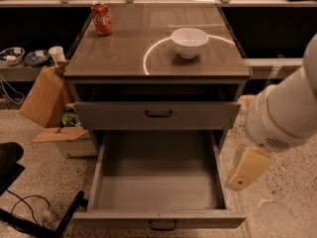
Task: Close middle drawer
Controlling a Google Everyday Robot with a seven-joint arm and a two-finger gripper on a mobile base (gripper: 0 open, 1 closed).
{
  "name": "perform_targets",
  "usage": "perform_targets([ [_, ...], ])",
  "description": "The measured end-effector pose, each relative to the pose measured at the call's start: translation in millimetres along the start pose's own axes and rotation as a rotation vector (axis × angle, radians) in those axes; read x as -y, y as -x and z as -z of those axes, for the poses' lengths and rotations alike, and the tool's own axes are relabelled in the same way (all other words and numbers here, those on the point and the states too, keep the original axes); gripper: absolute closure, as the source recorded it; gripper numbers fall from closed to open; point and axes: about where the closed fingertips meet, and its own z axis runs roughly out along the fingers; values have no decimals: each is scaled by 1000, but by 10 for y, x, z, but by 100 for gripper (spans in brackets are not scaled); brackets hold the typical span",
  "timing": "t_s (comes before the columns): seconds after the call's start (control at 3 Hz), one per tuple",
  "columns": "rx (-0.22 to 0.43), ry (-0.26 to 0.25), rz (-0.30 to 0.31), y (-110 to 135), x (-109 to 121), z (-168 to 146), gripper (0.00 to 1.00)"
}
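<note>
Desk: here's the grey metal desk [124,58], seen from the front and above, its glossy top carrying two things.
On top: a red cola can [102,19] stands upright at the back left. A white round bowl [189,41] sits right of centre, well apart from the can.
Upper drawer: the grey upper drawer [109,115] has its front a little forward, with a dark gap above it and a dark bar handle [158,113] at centre.
Task's thing: the middle drawer [158,182], a wide, deep grey tray, is pulled far out toward the camera, directly under the upper drawer.
Direction: its flat front faces us at the bottom edge of the view, with its small dark handle [162,225] at centre, wholly in view.
Long axis: the front panel runs left to right across the picture, and the side walls run back into the desk.
Arm: a thick white robot arm [285,110] comes in from the right edge.
End effector: the cream-coloured end effector [246,168] hangs from that arm, pointing down. It is outside the tray, just beside the drawer's right wall near the front corner.
Wide or narrow: I cannot tell.
Contact with drawer: I cannot tell.
Left side: a brown cardboard box [44,97] leans by the desk on the speckled floor [39,182].
</note>
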Motion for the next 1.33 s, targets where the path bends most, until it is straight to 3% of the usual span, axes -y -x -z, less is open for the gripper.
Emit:
perform_targets([
  [0.33,-23,35,-9,-22,-360,-707,0],
  [0.67,-82,169,-40,-296,-958,-1750,0],
  [1.0,-92,257,-78,-442,-1326,-2256,0],
  [1.33,-92,257,-78,-442,-1326,-2256,0],
])
